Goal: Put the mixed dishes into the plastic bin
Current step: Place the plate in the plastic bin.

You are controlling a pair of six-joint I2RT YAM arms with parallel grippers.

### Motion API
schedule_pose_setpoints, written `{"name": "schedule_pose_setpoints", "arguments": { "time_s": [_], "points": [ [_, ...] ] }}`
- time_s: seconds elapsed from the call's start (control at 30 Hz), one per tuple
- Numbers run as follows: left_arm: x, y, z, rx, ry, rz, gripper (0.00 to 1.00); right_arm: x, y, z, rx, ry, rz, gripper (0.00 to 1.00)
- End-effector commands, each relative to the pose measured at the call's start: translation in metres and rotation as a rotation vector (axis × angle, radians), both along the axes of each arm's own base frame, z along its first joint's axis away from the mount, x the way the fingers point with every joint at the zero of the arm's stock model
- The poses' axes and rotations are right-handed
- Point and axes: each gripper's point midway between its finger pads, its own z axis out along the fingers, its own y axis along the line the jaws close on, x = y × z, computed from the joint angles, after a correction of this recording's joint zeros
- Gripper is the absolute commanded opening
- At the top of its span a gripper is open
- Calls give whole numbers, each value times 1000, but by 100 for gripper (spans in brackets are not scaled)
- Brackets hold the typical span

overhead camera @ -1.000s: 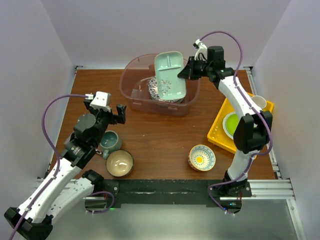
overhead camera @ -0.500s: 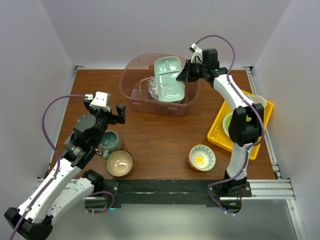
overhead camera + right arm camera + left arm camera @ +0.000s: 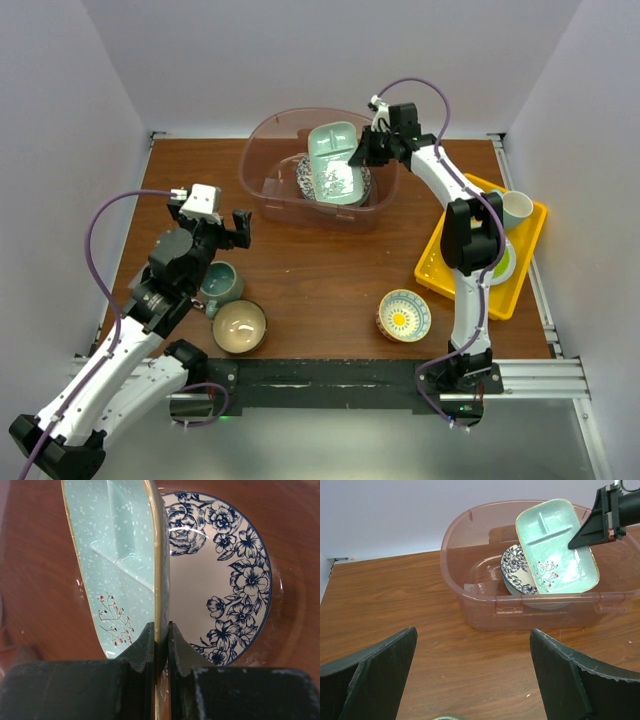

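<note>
My right gripper (image 3: 365,152) is shut on the rim of the mint square dish (image 3: 333,165), holding it tilted inside the plastic bin (image 3: 262,150), over the blue-patterned plate (image 3: 227,580). The dish (image 3: 555,545) and plate (image 3: 515,570) also show in the left wrist view. My left gripper (image 3: 222,228) is open and empty, above the table left of the bin. A teal mug (image 3: 220,285) and a tan bowl (image 3: 240,326) sit near the left arm. A small patterned bowl (image 3: 404,315) sits at the front right.
A flat yellow tray (image 3: 448,262) at the right holds a lime-green plate (image 3: 502,262) and a pale cup (image 3: 514,208). White walls stand on three sides. The right arm stretches from the front edge over the tray to the bin.
My right gripper has carried the mint dish lower and further left into the bin, over the blue-patterned plate. The left arm has not moved.
</note>
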Motion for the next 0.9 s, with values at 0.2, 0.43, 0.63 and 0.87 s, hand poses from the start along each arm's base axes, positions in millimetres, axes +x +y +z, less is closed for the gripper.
{"name": "schedule_pose_setpoints", "arguments": {
  "time_s": [0.2,0.43,0.63,0.87],
  "points": [
    [5,7,12,6,-53,32,100,28,12,50,41,-155,-10,3],
    [6,7,11,7,-51,33,100,39,6,30,-2,-137,-45,11],
    [7,7,11,7,-51,33,100,46,3,18,-31,-127,-66,18],
    [8,8,10,10,-48,35,100,54,-4,6,-71,-124,-98,27]
  ]
}}
